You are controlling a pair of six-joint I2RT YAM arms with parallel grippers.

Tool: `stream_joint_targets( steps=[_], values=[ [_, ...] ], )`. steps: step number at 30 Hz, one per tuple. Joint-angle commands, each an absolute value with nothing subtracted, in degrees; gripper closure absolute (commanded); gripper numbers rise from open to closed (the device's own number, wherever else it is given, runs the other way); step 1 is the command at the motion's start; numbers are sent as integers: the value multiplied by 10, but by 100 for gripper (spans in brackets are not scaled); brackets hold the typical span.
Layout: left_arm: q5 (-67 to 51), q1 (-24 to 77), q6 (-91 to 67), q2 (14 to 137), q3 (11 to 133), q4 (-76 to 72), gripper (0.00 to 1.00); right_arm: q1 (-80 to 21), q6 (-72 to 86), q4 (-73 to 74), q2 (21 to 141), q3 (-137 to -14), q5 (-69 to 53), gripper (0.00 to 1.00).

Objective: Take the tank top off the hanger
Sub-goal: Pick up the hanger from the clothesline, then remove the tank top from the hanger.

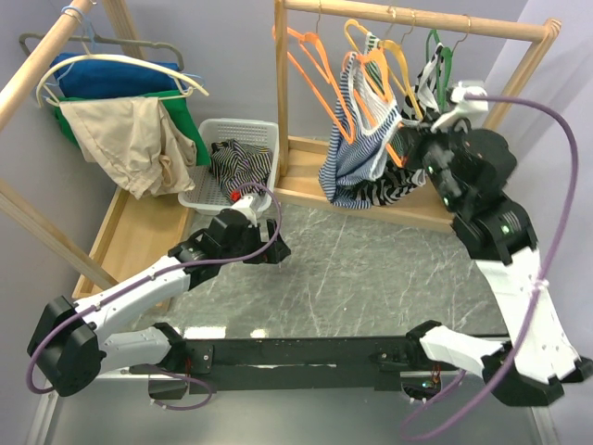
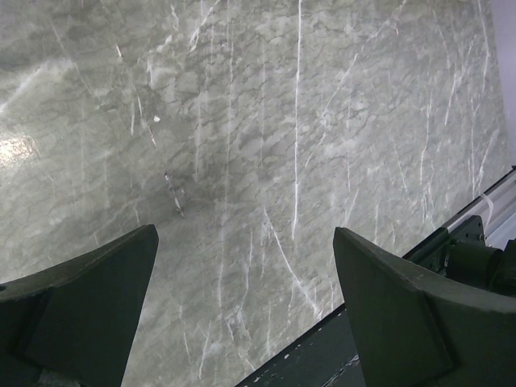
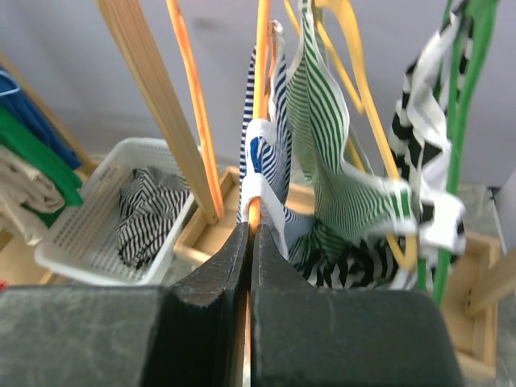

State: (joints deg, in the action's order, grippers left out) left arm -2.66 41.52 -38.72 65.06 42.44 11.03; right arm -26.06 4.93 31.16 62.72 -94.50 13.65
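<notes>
A blue-and-white striped tank top (image 1: 357, 148) hangs on an orange hanger (image 1: 378, 93) from the wooden rail (image 1: 417, 19). In the right wrist view the same top (image 3: 266, 153) drapes over the orange hanger (image 3: 261, 89). My right gripper (image 3: 251, 230) is shut on the orange hanger's lower arm, just below the top's white strap; it also shows in the top view (image 1: 408, 146). My left gripper (image 1: 276, 250) is open and empty, low over the marble table (image 2: 258, 145), with nothing between its fingers (image 2: 387, 298).
More hangers hold a green-striped top (image 3: 339, 161) and a black-and-white top (image 3: 427, 121). A white basket (image 1: 232, 167) holds a striped garment. A second rack at the left carries blue, green and beige clothes (image 1: 130, 130). The wooden rack base (image 1: 306, 176) borders the table's far side.
</notes>
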Motion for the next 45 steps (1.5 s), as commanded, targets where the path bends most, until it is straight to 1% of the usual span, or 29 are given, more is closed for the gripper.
stream_joint_targets(
  steps=[1,5,15,20,26,27,31,36,42,45],
  values=[
    [-18,418,-395,643,436,107,4,-281,68,304,554,-934,153,100],
    [-18,418,-395,640,438,112,4,-301,78,337,502,-891,183,100],
    [-4,418,-394,635,465,138,4,-311,137,423,396,-844,140,100],
    [-2,418,-393,630,493,154,4,-310,161,469,372,-815,104,100],
    [-2,418,-396,628,503,162,4,-312,168,501,339,-783,27,100],
    [17,418,-401,626,503,160,4,-311,169,505,335,-780,19,100],
    [30,418,-404,618,510,155,4,-310,178,520,313,-759,2,100],
    [51,418,-401,625,538,149,4,-310,178,524,297,-730,-49,100],
    [72,418,-378,649,598,117,4,-310,182,511,279,-715,-83,100],
    [52,418,-360,705,632,107,4,-310,181,508,278,-714,-89,100]
  ],
)
